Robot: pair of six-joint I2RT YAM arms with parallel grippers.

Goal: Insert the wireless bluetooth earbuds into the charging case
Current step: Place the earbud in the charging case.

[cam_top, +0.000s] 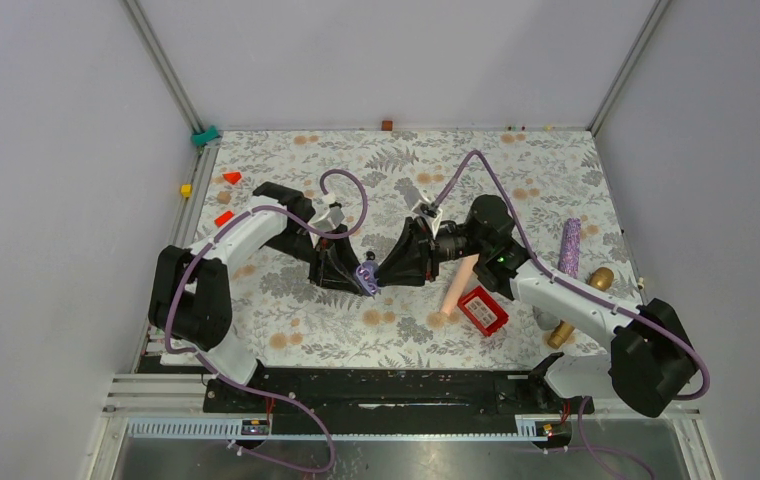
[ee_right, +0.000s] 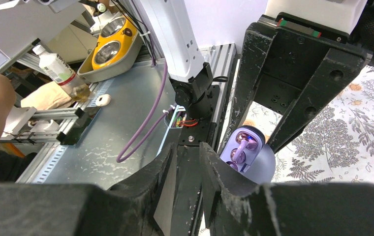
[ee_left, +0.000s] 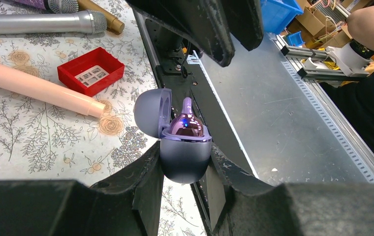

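Note:
The charging case (ee_left: 185, 160) is a lavender-grey pebble held off the table with its lid (ee_left: 150, 112) hinged open. My left gripper (ee_left: 186, 156) is shut on its lower half, one finger on each side. A glossy purple earbud (ee_left: 186, 123) with a short stem sits in the case under a small blue light. In the right wrist view the open case (ee_right: 261, 164) shows that earbud (ee_right: 246, 141) and a second purple round (ee_right: 237, 155) beside it. My right gripper (ee_right: 189, 147) hangs just right of the case, jaws slightly apart and holding nothing. From above, both grippers meet at the case (cam_top: 367, 275).
A pink cylinder (cam_top: 456, 285) and a red tray (cam_top: 483, 310) lie right of the grippers. Further right are a purple glitter microphone (cam_top: 569, 247) and a gold one (cam_top: 581, 300). A silver microphone (ee_left: 37, 22) shows too. Small red blocks (cam_top: 231, 178) sit at far left.

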